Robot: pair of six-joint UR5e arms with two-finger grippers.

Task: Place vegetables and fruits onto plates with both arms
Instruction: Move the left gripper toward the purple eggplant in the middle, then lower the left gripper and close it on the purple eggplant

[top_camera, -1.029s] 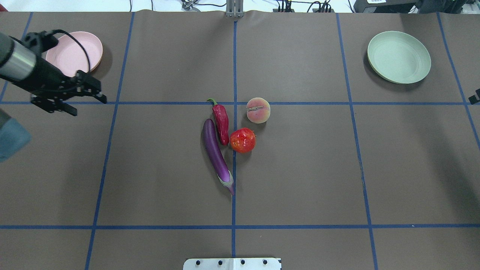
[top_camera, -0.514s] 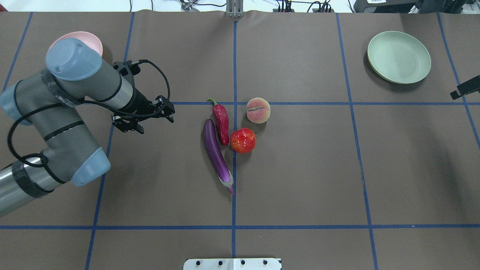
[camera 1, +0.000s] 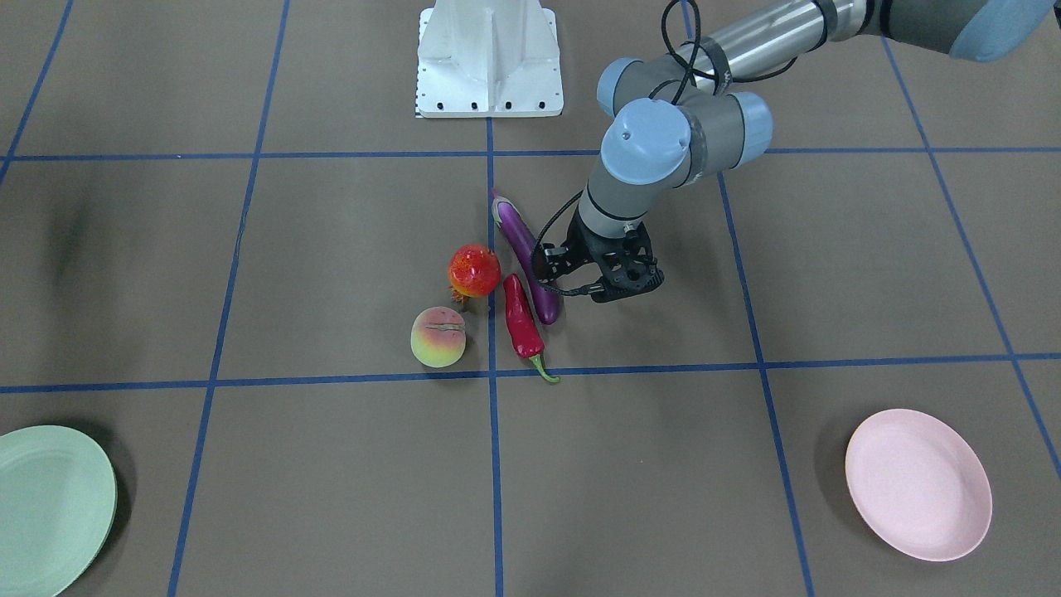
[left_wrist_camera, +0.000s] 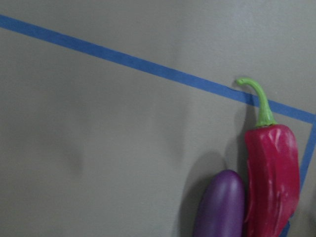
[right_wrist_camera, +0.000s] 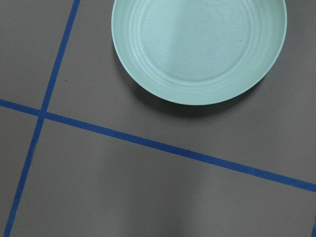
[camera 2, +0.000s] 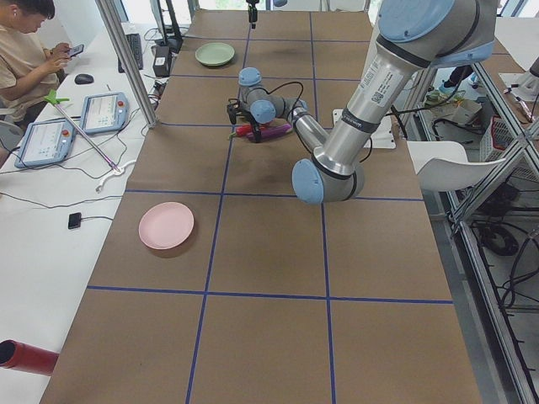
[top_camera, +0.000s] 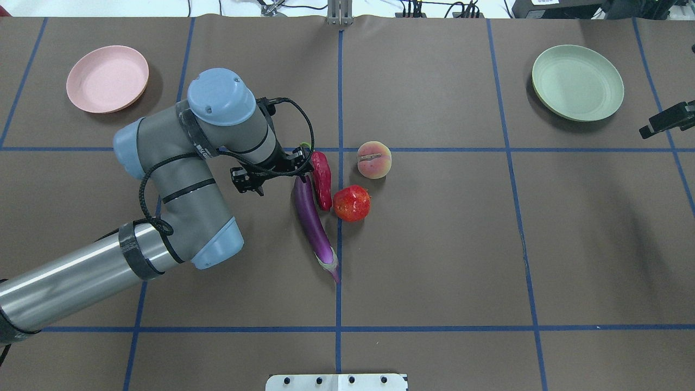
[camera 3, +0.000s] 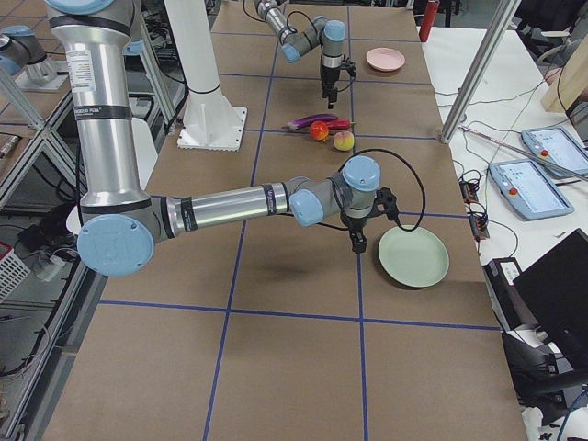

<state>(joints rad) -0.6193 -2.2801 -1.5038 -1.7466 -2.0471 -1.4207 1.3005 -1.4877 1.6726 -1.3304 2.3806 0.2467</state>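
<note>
The purple eggplant (top_camera: 312, 222), red chili (top_camera: 322, 179), peach (top_camera: 374, 159) and red-orange pomegranate-like ball (top_camera: 351, 203) lie together at the table's middle. My left gripper (top_camera: 274, 175) is open and empty. It hovers just left of the chili's stem end and the eggplant's blunt tip; the left wrist view shows the chili (left_wrist_camera: 271, 182) and the eggplant (left_wrist_camera: 220, 205). The pink plate (top_camera: 107, 79) at the far left and the mint plate (top_camera: 577, 82) at the far right hold nothing. My right gripper (top_camera: 668, 119) is at the right edge, near the mint plate (right_wrist_camera: 197, 44). It is open.
The white pedestal base (camera 1: 489, 58) stands at the robot's side of the table. Blue tape lines (top_camera: 339, 108) divide the brown surface into squares. A seated operator (camera 2: 25, 50) is beside the table in the exterior left view.
My left arm has swung right, from beside the pink plate to the chili and eggplant. My right gripper has come further in at the right edge.
</note>
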